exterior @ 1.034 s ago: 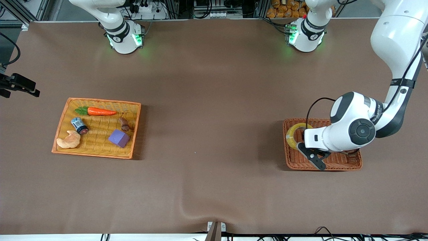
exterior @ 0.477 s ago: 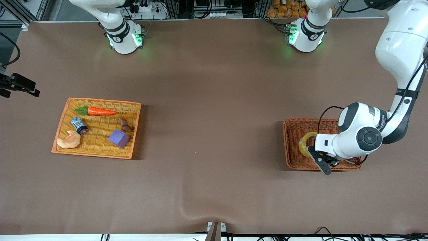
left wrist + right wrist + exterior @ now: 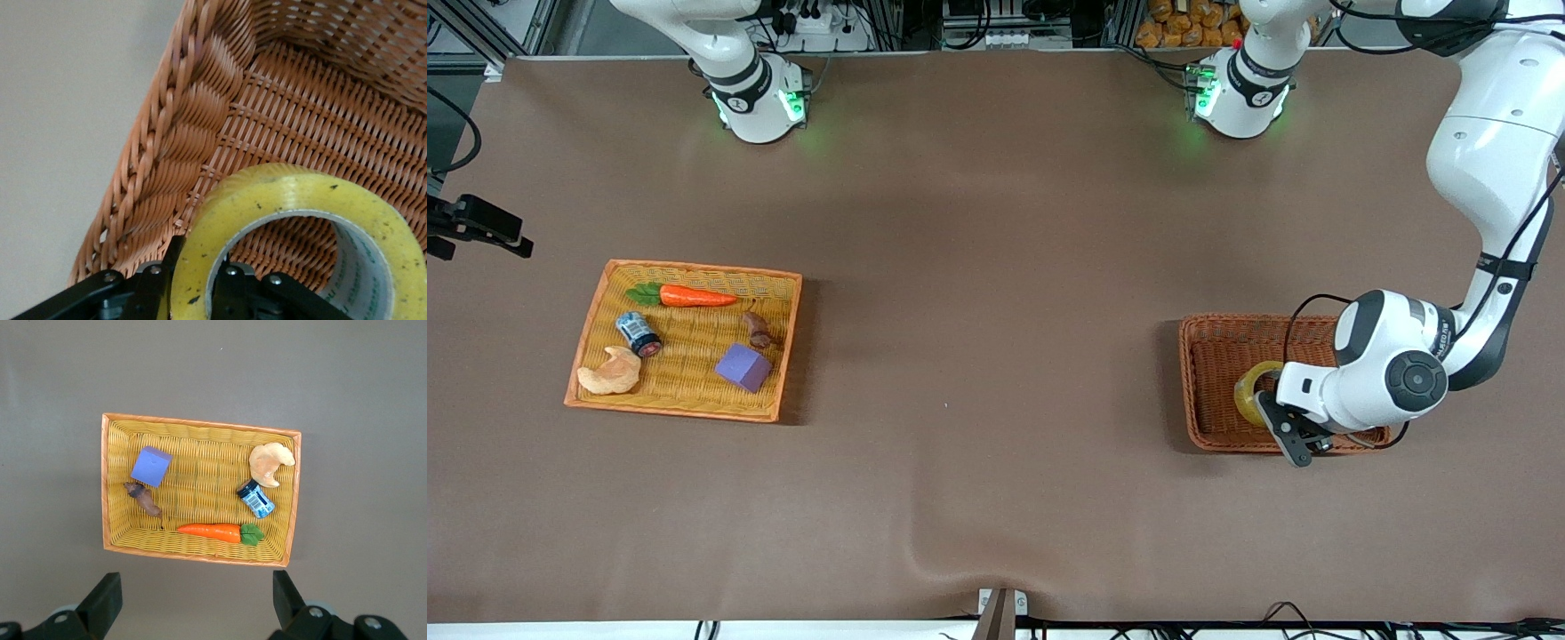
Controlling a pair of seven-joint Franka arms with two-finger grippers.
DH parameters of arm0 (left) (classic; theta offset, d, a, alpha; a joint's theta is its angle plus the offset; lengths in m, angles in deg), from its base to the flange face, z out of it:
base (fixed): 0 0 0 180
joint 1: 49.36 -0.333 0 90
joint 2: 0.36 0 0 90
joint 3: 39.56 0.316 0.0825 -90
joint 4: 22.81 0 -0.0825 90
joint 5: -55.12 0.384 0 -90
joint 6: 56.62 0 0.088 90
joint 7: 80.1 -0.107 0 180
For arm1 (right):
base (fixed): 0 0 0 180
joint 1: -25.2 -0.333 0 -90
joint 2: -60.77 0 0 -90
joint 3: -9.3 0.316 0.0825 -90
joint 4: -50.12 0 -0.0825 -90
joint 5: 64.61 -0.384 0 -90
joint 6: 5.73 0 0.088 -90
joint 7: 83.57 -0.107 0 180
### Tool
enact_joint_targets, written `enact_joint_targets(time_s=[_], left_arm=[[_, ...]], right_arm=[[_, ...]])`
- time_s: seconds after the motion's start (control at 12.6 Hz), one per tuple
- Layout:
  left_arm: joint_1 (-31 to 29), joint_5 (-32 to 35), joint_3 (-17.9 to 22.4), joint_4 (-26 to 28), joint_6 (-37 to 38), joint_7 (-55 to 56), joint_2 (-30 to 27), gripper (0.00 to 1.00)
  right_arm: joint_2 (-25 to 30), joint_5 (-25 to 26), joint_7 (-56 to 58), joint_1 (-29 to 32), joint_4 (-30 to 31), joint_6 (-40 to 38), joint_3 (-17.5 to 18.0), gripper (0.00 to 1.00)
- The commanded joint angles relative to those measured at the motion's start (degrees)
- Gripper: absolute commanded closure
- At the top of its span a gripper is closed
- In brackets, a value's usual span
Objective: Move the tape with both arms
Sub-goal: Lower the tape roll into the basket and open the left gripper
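In the brown wicker basket (image 3: 1209, 391) near the left arm's end of the counter (image 3: 996, 222), the tape (image 3: 1252, 391) lies flat, with the left gripper (image 3: 193, 293) clamped through its ring: one finger inside the grey core, one outside the yellow wall. The roll's open axis is roughly upright, so the grip is on its wall from above. The right gripper (image 3: 193, 603) hangs with jaws spread wide over the yellow tray (image 3: 200, 487) at the counter's other end, holding nothing. The roll is probably about to be let go in the brown basket.
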Motion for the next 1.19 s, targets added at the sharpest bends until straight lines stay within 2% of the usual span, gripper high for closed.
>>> enact_joint_targets(time_s=[0.0,0.08,0.48,0.64,0.88,1.11], left_arm=[[-0.1,1.2,-0.5,0.0,0.0,0.3,-0.7,0.33],[-0.3,0.7,-0.5,0.0,0.0,0.2,-0.8,0.0],[0.9,0.5,-0.9,0.0,1.4,4.9,-2.4,0.0],[3.0,0.4,-1.4,-0.3,5.9,9.4,-4.0,0.0],[6.3,1.5,-5.1,-0.9,13.7,18.6,-6.3,0.0],[11.0,1.2,-4.8,-1.0,17.5,25.4,-7.9,0.0]], right_arm=[[-0.5,-0.7,0.8,1.4,-1.1,-0.5,0.8,0.0],[-0.5,-0.7,0.8,1.4,-1.1,-0.5,0.8,0.0],[-0.5,-0.7,0.8,1.4,-1.1,-0.5,0.8,0.0],[-0.5,-0.7,0.8,1.4,-1.1,-0.5,0.8,0.0],[-0.5,-0.7,0.8,1.4,-1.1,-0.5,0.8,0.0],[-0.5,-0.7,0.8,1.4,-1.1,-0.5,0.8,0.0]])
